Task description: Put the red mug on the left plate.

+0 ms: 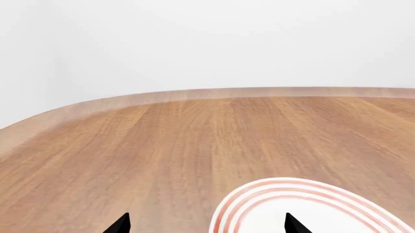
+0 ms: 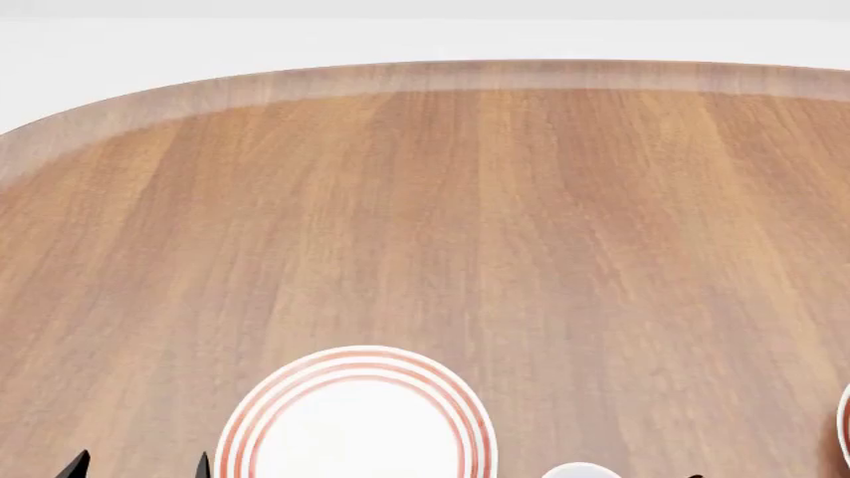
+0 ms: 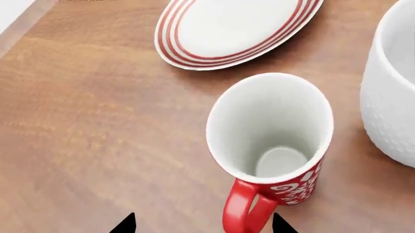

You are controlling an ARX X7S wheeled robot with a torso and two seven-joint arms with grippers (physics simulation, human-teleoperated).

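Observation:
The red mug (image 3: 272,145) stands upright on the wooden table in the right wrist view, white inside, with its red loop handle (image 3: 245,208) turned toward my right gripper (image 3: 204,224). That gripper is open and the handle lies between its fingertips, close to one of them. A red-ringed plate (image 3: 233,29) lies just beyond the mug. In the head view the left plate (image 2: 356,423) lies at the near edge with nothing on it. My left gripper (image 2: 139,465) is open and empty just left of the plate. The plate also shows in the left wrist view (image 1: 324,213), partly under that gripper (image 1: 207,224).
A larger white mug (image 3: 395,97) stands close beside the red mug. A pale mug rim (image 2: 580,470) shows at the bottom of the head view, right of the left plate. The edge of a second ringed plate (image 2: 845,423) shows at far right. The table's rounded far edge (image 2: 439,75) curves behind.

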